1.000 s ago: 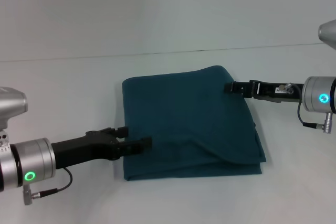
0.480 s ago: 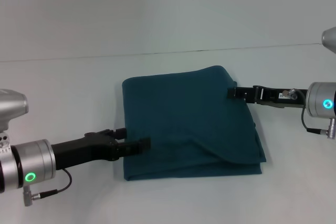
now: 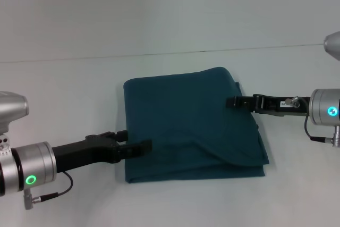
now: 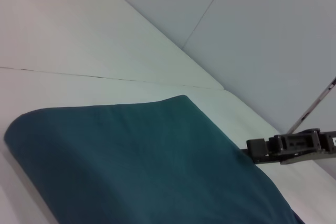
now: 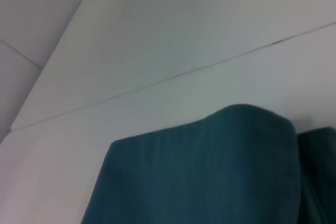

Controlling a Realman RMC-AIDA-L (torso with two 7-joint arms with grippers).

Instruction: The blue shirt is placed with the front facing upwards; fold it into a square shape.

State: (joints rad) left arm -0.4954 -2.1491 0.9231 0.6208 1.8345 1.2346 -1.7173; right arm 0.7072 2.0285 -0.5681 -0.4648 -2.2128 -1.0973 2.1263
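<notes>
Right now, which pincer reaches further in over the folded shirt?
The left pincer: its tips lie over the blue shirt past the near-left edge. The right pincer reaches in just past the far-right edge.

Your left gripper (image 3: 139,145) reaches in from 8 o'clock, forearm low, pointing toward 3 o'clock. Your right gripper (image 3: 231,101) extends in from 3 o'clock, arm level, pointing toward 9 o'clock.

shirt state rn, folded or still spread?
Folded. The blue shirt lies as a compact, roughly square stack with layered edges along its near side; no sleeves, neck or lettering show.
</notes>
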